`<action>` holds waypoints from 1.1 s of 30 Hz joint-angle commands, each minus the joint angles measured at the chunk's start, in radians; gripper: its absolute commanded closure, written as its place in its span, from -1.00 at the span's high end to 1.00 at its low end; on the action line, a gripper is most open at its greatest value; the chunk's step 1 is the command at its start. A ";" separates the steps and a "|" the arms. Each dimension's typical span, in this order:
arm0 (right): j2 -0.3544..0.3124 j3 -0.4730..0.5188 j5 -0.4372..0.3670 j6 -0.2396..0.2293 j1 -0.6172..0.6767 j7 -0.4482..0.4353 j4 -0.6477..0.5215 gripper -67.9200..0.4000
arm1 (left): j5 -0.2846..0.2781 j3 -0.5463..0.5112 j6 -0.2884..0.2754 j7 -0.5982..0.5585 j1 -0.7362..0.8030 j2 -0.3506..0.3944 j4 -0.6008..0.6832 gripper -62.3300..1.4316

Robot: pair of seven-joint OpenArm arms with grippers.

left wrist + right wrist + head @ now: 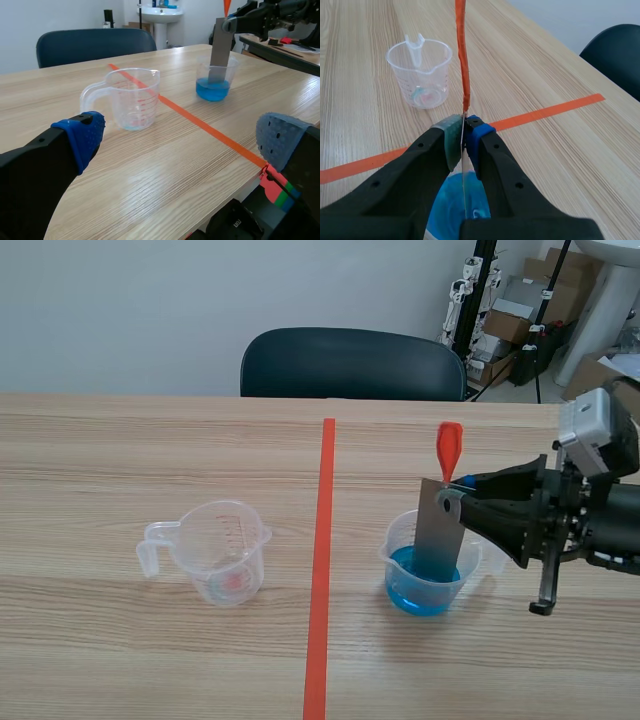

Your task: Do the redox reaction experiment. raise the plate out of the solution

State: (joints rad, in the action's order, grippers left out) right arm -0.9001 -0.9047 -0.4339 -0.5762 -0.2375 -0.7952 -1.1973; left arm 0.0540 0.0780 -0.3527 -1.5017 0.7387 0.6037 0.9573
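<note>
A: Starting with the scene view: where is the plate sitting?
B: The grey plate (440, 535) is standing nearly upright in the beaker (392, 545), lower right of centre, its lower end dipping into the blue solution (420, 595). The right end effector (462, 490), entering from the right edge, is pinching the plate's top just under the orange tag (449, 448).
A: And the left wrist view?
B: The left end effector (180, 140) is hanging spread wide, gripping nothing; the empty cup (132, 97) is sitting ahead of it, the beaker well beyond.
A: Right wrist view?
B: Its pads (452, 137) are clamping the plate edge-on, solution directly beneath. The plate's long axis is running vertically, so I'm judging a straight upward lift suits, with the right arm alone placed for it.
</note>
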 commanded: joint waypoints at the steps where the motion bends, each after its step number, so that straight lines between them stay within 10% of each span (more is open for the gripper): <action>1: -0.023 0.010 -0.032 0.000 -0.015 0.012 -0.042 -0.97 | -0.029 -0.002 -0.001 -0.027 0.026 0.033 0.005 0.67; 7: -0.073 0.012 -0.122 0.000 -0.015 0.104 -0.140 -0.97 | -0.129 -0.003 0.011 -0.027 0.097 0.161 0.006 -0.21; 16: -0.143 0.075 -0.224 0.000 -0.014 0.219 -0.262 -0.97 | -0.141 -0.092 0.027 0.019 0.117 0.335 0.006 -0.84; 27: -0.161 0.156 -0.302 0.000 -0.014 0.332 -0.336 -0.97 | -0.175 -0.148 0.022 0.119 0.116 0.557 0.030 -0.87; 33: -0.161 0.186 -0.324 0.000 -0.014 0.361 -0.375 -0.97 | -0.179 -0.148 -0.072 0.134 0.023 0.631 0.040 -0.87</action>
State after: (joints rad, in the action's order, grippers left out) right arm -1.0531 -0.7399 -0.7391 -0.5762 -0.2375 -0.4194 -1.5505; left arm -0.1143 -0.0624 -0.4122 -1.3582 0.7910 1.2381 0.9894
